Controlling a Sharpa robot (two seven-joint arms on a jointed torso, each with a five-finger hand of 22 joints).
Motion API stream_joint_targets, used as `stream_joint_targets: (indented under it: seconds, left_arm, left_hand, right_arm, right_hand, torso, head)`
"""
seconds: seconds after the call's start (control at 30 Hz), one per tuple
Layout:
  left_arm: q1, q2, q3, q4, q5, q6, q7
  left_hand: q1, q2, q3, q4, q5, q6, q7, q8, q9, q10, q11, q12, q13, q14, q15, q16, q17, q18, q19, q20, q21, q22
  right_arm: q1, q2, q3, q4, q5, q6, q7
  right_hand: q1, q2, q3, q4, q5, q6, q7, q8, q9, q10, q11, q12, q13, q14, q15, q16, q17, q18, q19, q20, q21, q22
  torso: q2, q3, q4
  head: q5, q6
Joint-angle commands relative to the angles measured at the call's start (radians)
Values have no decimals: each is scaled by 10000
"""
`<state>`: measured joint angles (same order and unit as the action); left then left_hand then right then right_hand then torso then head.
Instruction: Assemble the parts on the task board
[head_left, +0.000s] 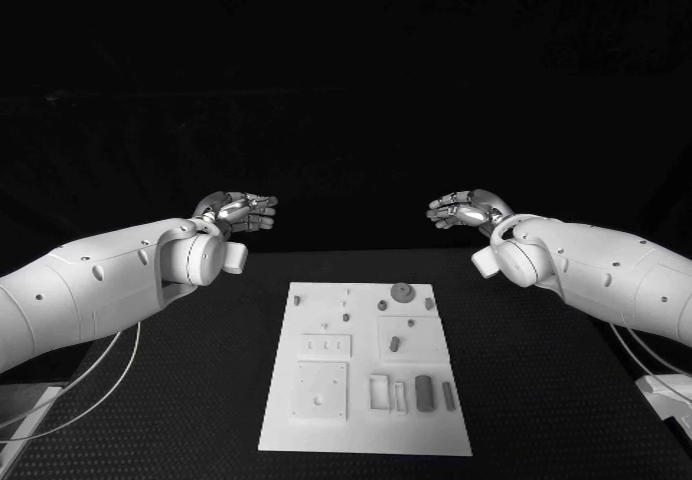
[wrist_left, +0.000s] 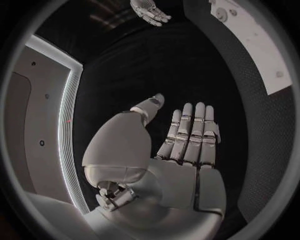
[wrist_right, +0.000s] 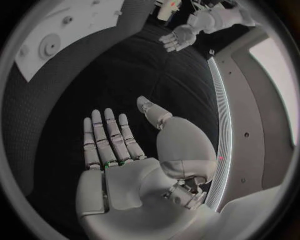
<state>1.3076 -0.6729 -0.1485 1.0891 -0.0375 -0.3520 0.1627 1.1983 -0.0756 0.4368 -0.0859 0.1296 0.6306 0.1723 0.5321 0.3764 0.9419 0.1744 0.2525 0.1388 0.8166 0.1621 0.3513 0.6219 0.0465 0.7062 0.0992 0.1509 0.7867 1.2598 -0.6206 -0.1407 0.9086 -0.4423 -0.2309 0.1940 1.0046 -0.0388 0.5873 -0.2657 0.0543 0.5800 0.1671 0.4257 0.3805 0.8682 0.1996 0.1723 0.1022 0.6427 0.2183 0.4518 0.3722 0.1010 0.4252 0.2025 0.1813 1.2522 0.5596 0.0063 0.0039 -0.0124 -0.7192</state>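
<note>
The white task board (head_left: 368, 400) lies in the middle of the black table, with small grey parts on it: a round gear-like piece (head_left: 404, 292) near its far edge, a short peg (head_left: 394, 343) in the middle and a long dark block (head_left: 424, 391) near the front right. My left hand (head_left: 240, 213) hovers beyond the board's far left corner, empty, its fingers (wrist_left: 190, 135) slightly curled and side by side. On the other side, my right hand (head_left: 467, 211) hangs past the far right corner, also holding nothing, fingers (wrist_right: 106, 137) spread. A corner of the board (wrist_left: 256, 40) and the board (wrist_right: 56, 30) appear in the wrist views.
White cables (head_left: 87, 395) trail over the table at the left edge, and another cable with a white box (head_left: 666, 390) lies at the right edge. Bare black table surrounds the board on all sides.
</note>
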Motion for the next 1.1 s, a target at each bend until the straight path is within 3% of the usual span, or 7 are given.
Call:
stream_joint_targets:
  seconds: [0.03,0.13,0.2,0.47,0.73,1.0,1.1]
  left_arm:
    - [15,-78,11,338,-770,881,96]
    - [13,-159,10,512,-953,1196,124]
    - [12,-204,10,567,-1186,1426,190]
    - [8,-538,13,934,-1344,1697,334]
    - [7,-1082,19,1841,-1330,1603,438]
    - [10,-1433,34,2825,-1318,1481,473]
    - [10,-1556,44,3078,-1318,1423,466]
  left_hand:
    - [-168,182,486,-722,64,547,313,-222,-137,488,-125,-120,-43,316,-105,-112,-57,86,428,-111,-184,-324]
    - [-361,230,677,-1141,-33,827,212,-327,-175,861,-229,-164,-42,938,-359,101,87,124,1067,-283,-63,-374]
    - [-453,233,772,-1360,-83,910,206,-413,-199,962,-241,-248,-64,1186,-413,163,167,128,1348,-387,-28,-405]
    - [-728,186,923,-1845,-190,1086,237,-635,-229,1161,-253,-521,-127,1460,-456,101,330,-23,1713,-605,-111,-507]
    - [-851,135,911,-1903,-236,1062,247,-726,-241,1122,-209,-656,-168,1507,-469,66,389,-87,1784,-668,-143,-524]
    - [-952,101,885,-1898,-259,1064,222,-763,-241,1153,-210,-699,-177,1524,-474,39,419,-123,1814,-704,-163,-532]
    - [-982,93,878,-1894,-266,1061,227,-776,-241,1153,-207,-716,-182,1530,-475,32,427,-134,1822,-714,-170,-535]
  right_arm:
    - [-23,55,11,-84,-4135,545,55]
    - [-24,47,12,-3,-5322,423,-50]
    - [-24,-4,12,114,-5870,293,-112]
    - [-29,-42,14,737,-8634,-174,-450]
    - [-83,47,15,1122,-9738,-236,-656]
    - [-195,85,17,1166,-10172,-257,-1112]
    - [-264,122,18,1237,-10418,-139,-1288]
  right_hand:
    - [1001,-224,88,-287,47,1515,315,533,267,1810,-467,534,285,2583,-1020,1114,658,979,2807,-220,517,109]
    - [1071,-326,-23,-285,52,1471,370,341,178,1655,-373,271,179,3725,-1499,1632,1000,1354,3989,-321,862,63]
    - [1115,-384,-143,-299,35,1654,352,325,158,1849,-536,255,174,4669,-1786,2201,1344,1608,5016,-441,1247,108]
    - [1544,-632,-524,-289,47,2093,194,166,81,3003,-1097,430,381,6534,-2394,4244,2585,1608,7466,-1453,2384,527]
    - [1531,-751,-687,-283,46,2327,-38,-65,25,4227,-1469,856,1073,6608,-2766,5682,3429,1608,8141,-1847,3025,820]
    - [1511,-769,-867,-260,45,2567,-400,-217,25,5375,-1896,2836,3398,6567,-3226,6880,4292,1608,8482,-2066,3651,829]
    - [1418,-770,-939,-292,43,2776,-485,-331,37,4486,-1974,5157,6187,6533,-3311,7997,5182,1608,8653,-2278,4294,831]
  torso:
    - [94,19,86]
    - [179,40,122]
    - [247,46,169]
    - [517,168,331]
    - [882,354,530]
    - [1243,422,782]
    - [1400,474,863]
  head:
    - [-51,124]
    - [-94,182]
    - [-179,256]
    - [-362,455]
    - [-444,536]
    - [-521,616]
    - [-555,590]
